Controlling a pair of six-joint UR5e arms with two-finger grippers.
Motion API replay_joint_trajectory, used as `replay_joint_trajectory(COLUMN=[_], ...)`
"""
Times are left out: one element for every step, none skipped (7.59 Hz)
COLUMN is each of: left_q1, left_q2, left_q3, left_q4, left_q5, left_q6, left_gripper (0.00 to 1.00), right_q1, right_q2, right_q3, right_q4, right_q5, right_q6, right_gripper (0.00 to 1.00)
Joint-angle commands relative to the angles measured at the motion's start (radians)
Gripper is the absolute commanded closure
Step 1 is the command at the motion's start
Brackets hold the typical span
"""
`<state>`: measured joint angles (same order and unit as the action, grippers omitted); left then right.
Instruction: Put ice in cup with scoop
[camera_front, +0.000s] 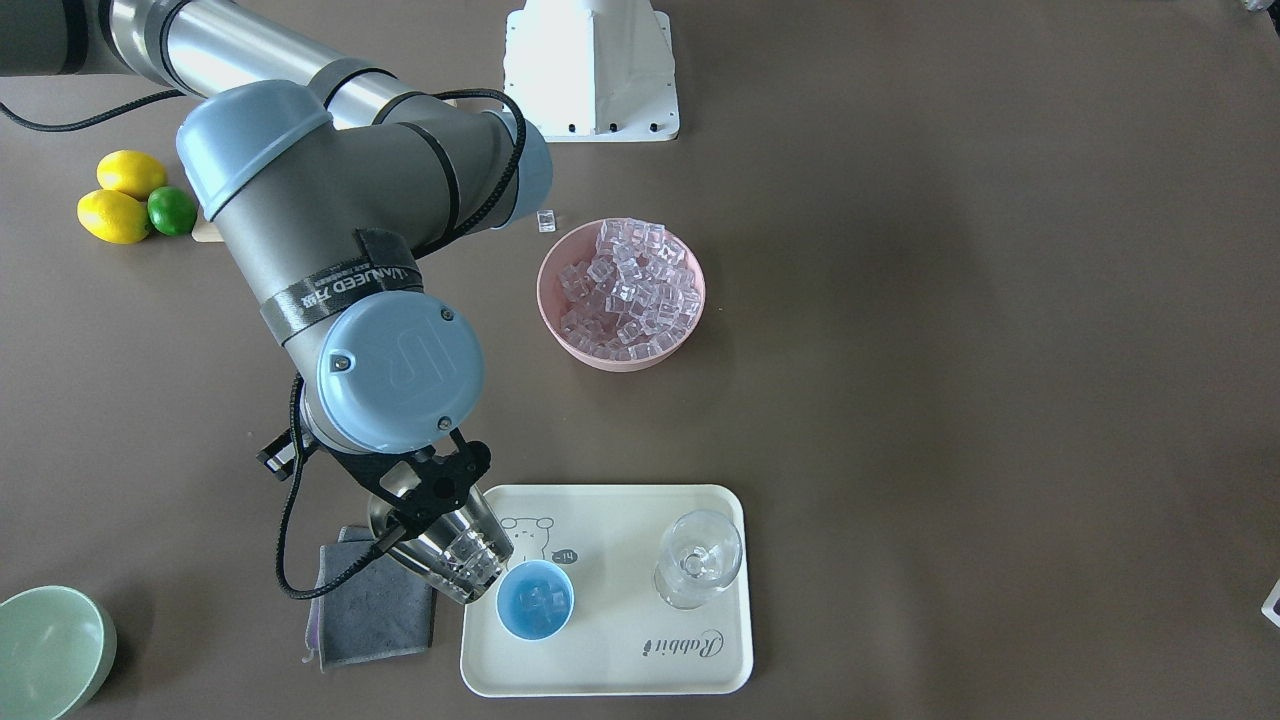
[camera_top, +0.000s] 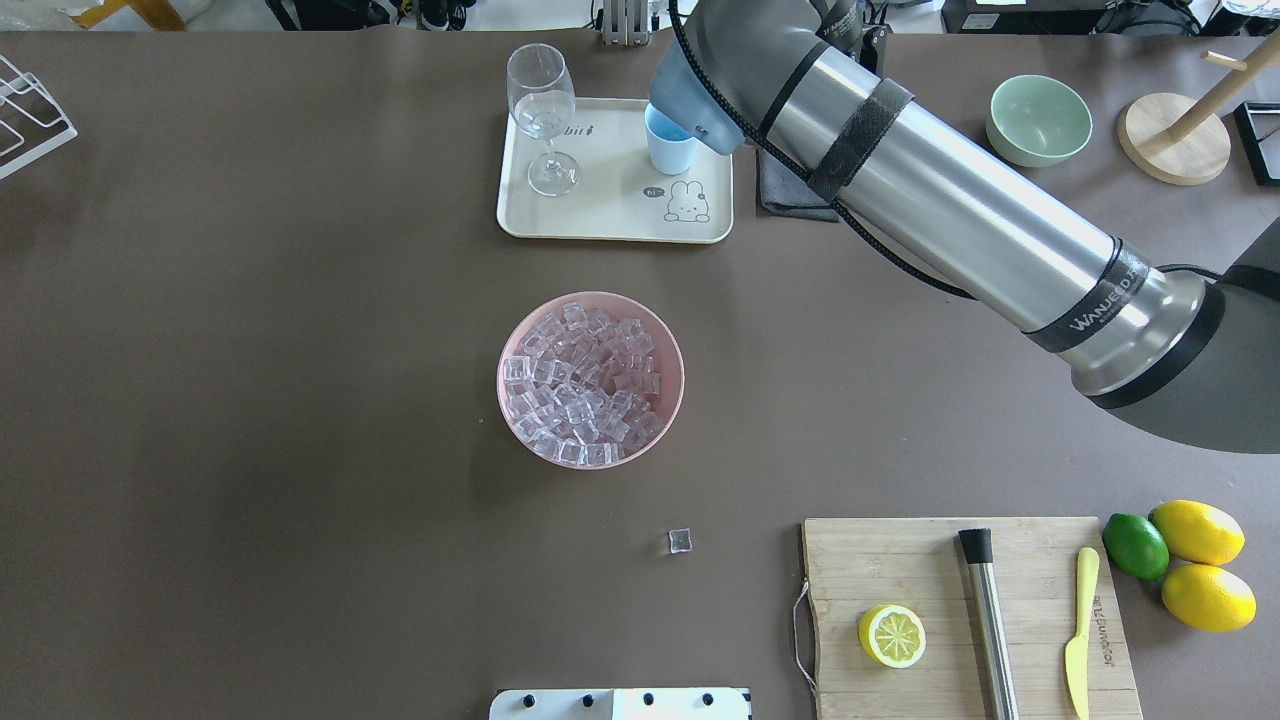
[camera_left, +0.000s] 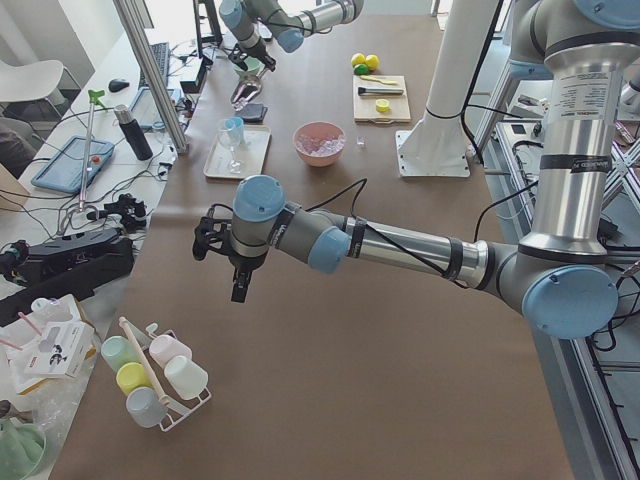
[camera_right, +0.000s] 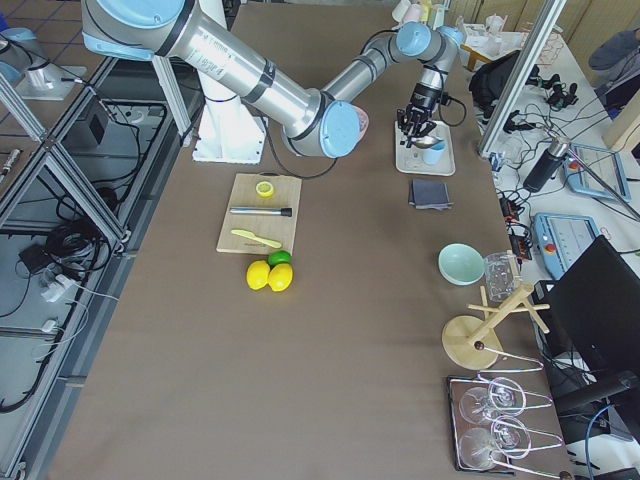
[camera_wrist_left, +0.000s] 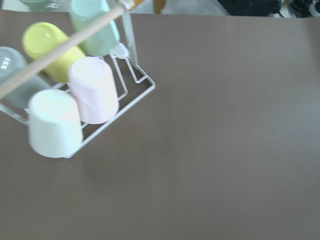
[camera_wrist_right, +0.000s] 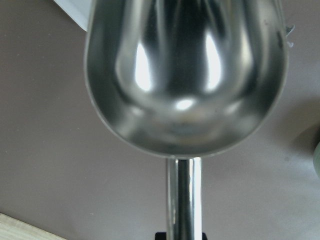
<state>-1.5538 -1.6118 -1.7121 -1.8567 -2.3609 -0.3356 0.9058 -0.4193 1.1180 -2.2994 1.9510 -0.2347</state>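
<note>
Now the right gripper (camera_front: 428, 500) is clenched on the handle of the scoop (camera_front: 462, 558), which tilts with its lip just beside the cup (camera_front: 535, 598). The cup stands by the tray's (camera_front: 640, 670) edge nearest the grey cloth (camera_front: 370, 600). Ice (camera_front: 628, 290) heaps the pink bowl (camera_front: 560, 330) mid-table, and some cubes lie in the cup. I cannot tell whether the left gripper (camera_left: 238, 285) is clenched or released.

A cream tray (camera_top: 600, 205) on the counter (camera_top: 250, 400) bears an upright stemmed glass (camera_top: 543, 110). A grey cloth (camera_front: 370, 610) lies just beside the tray, with a pale green bowl (camera_top: 1038, 120) farther along. A pink bowl (camera_front: 610, 362) sits mid-counter. The wooden board (camera_top: 900, 570) carries a lemon half (camera_top: 891, 636), a steel rod (camera_top: 990, 630) and a yellow knife (camera_top: 1080, 640). A lime (camera_top: 1135, 546) and two lemons (camera_top: 1197, 532) cluster beside it. A wire rack (camera_wrist_left: 135, 75) holds pastel cups (camera_wrist_left: 92, 90).
</note>
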Motion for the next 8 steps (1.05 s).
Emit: replay_joint_trajectory(left_q1=[-0.124,-0.114,-0.112,-0.111,-0.111,-0.121,-0.124,-0.117], left_q2=[0.047,0.109,0.113,0.105,0.105,0.108,0.127,0.127], left_q3=[0.051,0.051,0.110,0.158,0.160,0.145,0.125,0.126], left_q4=[0.026,0.027,0.024,0.022,0.022,0.021,0.021,0.022], left_q5=[0.109,0.115,0.115,0.115,0.117,0.114,0.108,0.109], left_q6=[0.205,0.223,0.225,0.227,0.227,0.225,0.224,0.224], left_gripper=[0.01,0.01,0.01,0.01,0.01,0.01,0.01,0.01], right_q1=[-0.008,-0.011,-0.013,-0.015,-0.013,-0.007,0.013,0.059], right_q2=[0.013,0.013,0.014,0.005,-0.066,-0.202,-0.323,-0.419], right_q3=[-0.001,0.000,0.002,0.026,0.155,0.347,0.502,0.599], right_q4=[-0.026,-0.034,-0.038,-0.046,-0.073,-0.072,-0.069,-0.069], right_q5=[-0.017,-0.017,-0.018,-0.015,0.002,0.047,0.077,0.138], right_q6=[0.000,0.000,0.000,0.003,0.023,0.119,0.144,0.188], right_gripper=[1.00,1.00,1.00,1.00,1.00,1.00,1.00,1.00])
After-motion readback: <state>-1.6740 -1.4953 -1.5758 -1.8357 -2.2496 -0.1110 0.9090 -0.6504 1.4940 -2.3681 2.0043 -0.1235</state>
